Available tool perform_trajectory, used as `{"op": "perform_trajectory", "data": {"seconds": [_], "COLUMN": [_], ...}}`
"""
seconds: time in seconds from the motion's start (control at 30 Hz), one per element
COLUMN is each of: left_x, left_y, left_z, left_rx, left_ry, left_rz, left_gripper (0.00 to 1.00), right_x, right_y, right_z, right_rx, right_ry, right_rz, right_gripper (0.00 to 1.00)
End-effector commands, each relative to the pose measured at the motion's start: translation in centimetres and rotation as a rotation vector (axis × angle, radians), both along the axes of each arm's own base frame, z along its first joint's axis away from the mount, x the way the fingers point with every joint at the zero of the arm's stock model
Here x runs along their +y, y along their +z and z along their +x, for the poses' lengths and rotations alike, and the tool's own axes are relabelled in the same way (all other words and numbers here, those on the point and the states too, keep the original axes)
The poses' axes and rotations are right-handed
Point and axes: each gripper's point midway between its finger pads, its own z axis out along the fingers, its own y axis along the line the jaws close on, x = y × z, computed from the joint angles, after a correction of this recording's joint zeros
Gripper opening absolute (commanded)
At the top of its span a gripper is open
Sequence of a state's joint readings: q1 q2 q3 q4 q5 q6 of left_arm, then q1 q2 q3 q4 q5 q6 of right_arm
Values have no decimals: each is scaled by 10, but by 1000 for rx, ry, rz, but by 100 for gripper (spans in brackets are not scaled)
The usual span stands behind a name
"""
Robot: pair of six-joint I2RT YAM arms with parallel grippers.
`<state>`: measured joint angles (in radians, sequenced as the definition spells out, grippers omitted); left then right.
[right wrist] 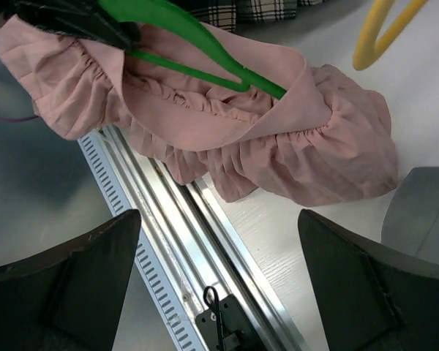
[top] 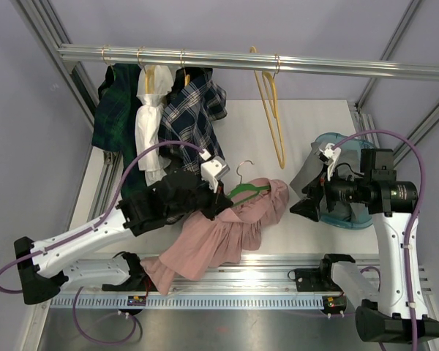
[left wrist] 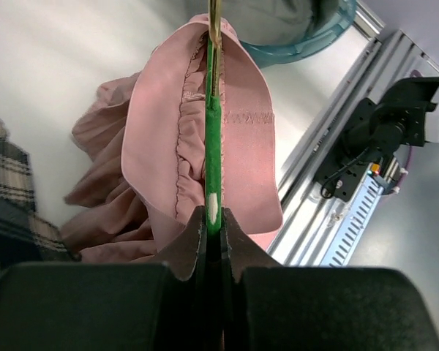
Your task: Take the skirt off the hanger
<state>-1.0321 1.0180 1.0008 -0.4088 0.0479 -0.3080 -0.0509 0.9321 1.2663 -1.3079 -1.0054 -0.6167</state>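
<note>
I've got the left gripper (left wrist: 214, 232) clamped on the green hanger (right wrist: 177, 38), pink skirt (top: 219, 234) draped limp between the arms on the table (top: 314, 131); light, floppy, so I'd pinch its gathered waistband with the wide-open, empty right gripper (right wrist: 219, 281).

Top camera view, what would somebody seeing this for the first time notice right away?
Most striking is the pink skirt, heaped mid-table and spilling toward the near rail, with a green hanger poking out of its waistband. The left gripper is clamped on that hanger, while the right gripper hovers open just to the skirt's right. Behind, a rail carries plaid garments and an empty yellow hanger.
</note>
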Motion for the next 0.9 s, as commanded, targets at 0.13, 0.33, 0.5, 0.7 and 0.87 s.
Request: {"op": "perform_trajectory", "data": {"seconds": [0.13,0.33,0.5,0.7,0.87], "left_x": [-44,-58,-64,-62,-59], "left_y": [28,27,33,43,50], "left_z": [-10,-18,-24,-26,-28], "left_rx": [-54,-65,-81,-109,-131], "left_ry": [-61,-76,-80,-76,-82], "left_rz": [-116,-116,-129,-146,-166], "left_gripper": [0,0,0,0,0], "right_x": [-14,-14,-6,-1,-3], "right_y": [-27,-46,-60,-78,-85], "right_z": [27,42,48,59,66], "right_rx": [32,71,76,102,105], "right_ry": [-205,-245,-245,-272,-301], "right_rz": [-60,-93,-133,-191,-208], "right_gripper": [95,91,87,78,67]}}
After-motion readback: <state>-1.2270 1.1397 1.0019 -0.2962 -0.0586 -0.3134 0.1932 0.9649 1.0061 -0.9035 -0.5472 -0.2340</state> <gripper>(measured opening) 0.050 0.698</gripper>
